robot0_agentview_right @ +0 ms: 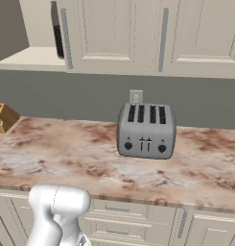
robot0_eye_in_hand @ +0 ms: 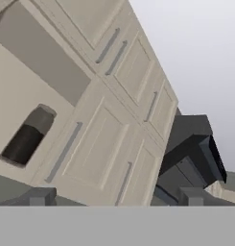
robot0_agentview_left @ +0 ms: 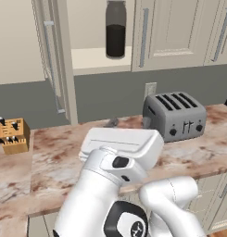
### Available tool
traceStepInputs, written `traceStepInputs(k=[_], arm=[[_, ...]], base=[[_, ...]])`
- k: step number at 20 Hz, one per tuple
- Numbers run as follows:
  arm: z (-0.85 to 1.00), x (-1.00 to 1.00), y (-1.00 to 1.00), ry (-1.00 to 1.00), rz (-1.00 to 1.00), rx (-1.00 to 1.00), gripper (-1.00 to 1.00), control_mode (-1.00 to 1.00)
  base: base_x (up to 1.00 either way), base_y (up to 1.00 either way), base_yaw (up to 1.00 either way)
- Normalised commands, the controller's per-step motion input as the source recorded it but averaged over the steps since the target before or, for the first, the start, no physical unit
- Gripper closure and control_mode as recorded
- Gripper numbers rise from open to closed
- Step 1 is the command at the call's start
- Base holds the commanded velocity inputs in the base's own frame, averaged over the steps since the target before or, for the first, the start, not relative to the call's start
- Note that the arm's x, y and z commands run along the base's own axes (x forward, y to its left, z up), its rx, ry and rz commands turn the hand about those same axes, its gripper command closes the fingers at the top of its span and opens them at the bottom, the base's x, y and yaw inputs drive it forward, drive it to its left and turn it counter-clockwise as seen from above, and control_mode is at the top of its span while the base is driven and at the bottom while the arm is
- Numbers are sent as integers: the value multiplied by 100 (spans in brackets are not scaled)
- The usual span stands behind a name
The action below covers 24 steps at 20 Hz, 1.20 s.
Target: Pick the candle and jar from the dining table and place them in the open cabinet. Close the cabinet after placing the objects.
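A: Where's the jar (robot0_agentview_left: 115,28)?

B: Upright on the pale shelf of the cabinet (robot0_agentview_left: 98,60), whose door (robot0_agentview_left: 50,60) hangs open at the left. I can't spot the candle.

A: And the gripper (robot0_eye_in_hand: 116,197)?

B: Fingers spread wide, nothing between them, pointing up at the cabinet fronts above the toaster (robot0_agentview_left: 175,115).

A: So what's the step?

B: Jar looks done. If the candle isn't placed, I'd say the next move is back to the table for it, then swinging that door shut.
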Motion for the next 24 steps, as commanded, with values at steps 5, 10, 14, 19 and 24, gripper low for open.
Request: traceStepInputs(k=[5,10,14,19,24], arm=[[-6,-10,62,0,0,-16,-100,-100],[-14,8,88,6,0,-17,-100,-100],[-14,19,90,8,0,-15,-100,-100],[-8,38,77,13,0,-8,-100,-100],[-3,50,49,20,-3,-2,-100,-100]], base=[[0,0,0],[0,0,0],[0,0,0],[0,0,0],[0,0,0]])
